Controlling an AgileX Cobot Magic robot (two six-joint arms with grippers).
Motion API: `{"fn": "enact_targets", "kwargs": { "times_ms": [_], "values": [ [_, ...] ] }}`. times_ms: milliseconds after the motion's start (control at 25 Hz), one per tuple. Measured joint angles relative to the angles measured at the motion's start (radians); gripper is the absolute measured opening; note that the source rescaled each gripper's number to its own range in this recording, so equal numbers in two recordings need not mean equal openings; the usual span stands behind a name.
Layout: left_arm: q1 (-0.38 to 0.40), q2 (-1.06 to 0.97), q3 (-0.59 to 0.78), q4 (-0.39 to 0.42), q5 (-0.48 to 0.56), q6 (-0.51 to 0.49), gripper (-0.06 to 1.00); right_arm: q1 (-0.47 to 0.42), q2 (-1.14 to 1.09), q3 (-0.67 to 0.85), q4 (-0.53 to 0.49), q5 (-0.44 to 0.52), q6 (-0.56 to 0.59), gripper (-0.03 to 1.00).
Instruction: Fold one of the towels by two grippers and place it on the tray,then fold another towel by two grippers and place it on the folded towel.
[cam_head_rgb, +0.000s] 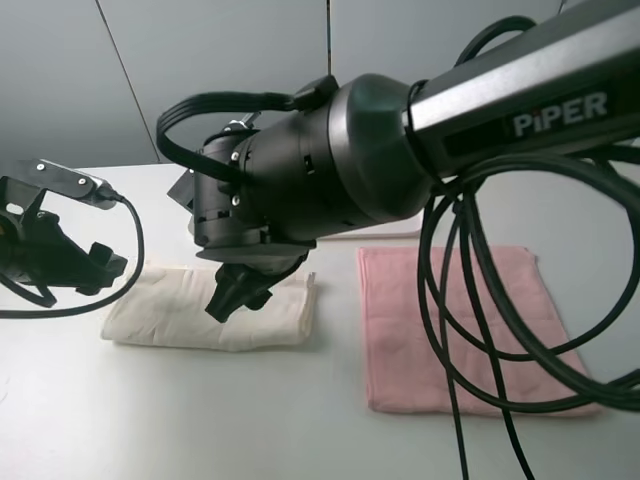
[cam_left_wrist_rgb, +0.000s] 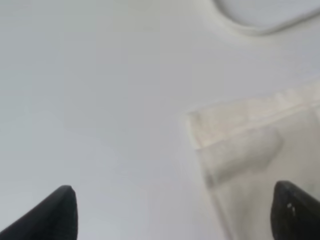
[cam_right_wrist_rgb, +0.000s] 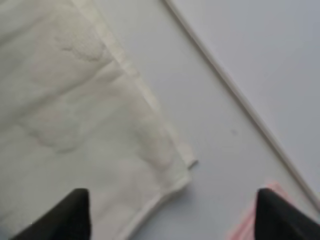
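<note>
We count two towels, one tray and two grippers. Neither towel is on the tray yet; it sits just past a corner of the white towel. That towel lies on the table and looks to us already doubled over. The pink towel lies flat near its right side, so its fold is still to come. The left gripper hangs just off the white towel's left end and the right gripper above its right half, both spread wide and empty
</note>
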Motion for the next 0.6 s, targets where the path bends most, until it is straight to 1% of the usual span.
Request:
{"fn": "enact_targets", "kwargs": {
  "times_ms": [40,80,160,240,280,360,440,520,600],
  "values": [
    [0.005,0.0,-0.004,-0.014,0.008,-0.001,1.0,0.0,0.0,0.0,-0.01,0.015,0.02,0.91],
    [0.005,0.001,-0.013,-0.022,0.026,-0.001,1.0,0.0,0.0,0.0,-0.022,0.027,0.032,0.96],
    [0.005,0.001,-0.051,-0.051,0.089,-0.002,1.0,-0.004,0.0,0.0,-0.026,0.049,0.045,0.99],
    [0.005,0.004,-0.108,-0.073,0.183,-0.003,1.0,-0.022,0.0,0.0,0.009,0.054,0.041,1.0],
    [0.005,0.009,-0.134,-0.075,0.237,-0.007,1.0,-0.041,0.0,0.0,0.06,0.048,0.026,1.0],
    [0.005,0.036,-0.195,-0.079,0.344,-0.034,1.0,-0.097,0.0,0.0,0.212,0.031,-0.043,1.0],
    [0.005,0.083,-0.256,-0.068,0.457,-0.056,0.99,-0.169,0.0,0.0,0.369,0.024,-0.158,1.0],
    [0.005,0.132,-0.308,-0.008,0.541,-0.117,0.99,-0.219,0.0,0.0,0.485,0.031,-0.254,1.0],
    [0.005,0.185,-0.342,0.081,0.609,-0.216,0.99,-0.239,0.0,0.0,0.525,0.047,-0.312,1.0]
  ]
}}
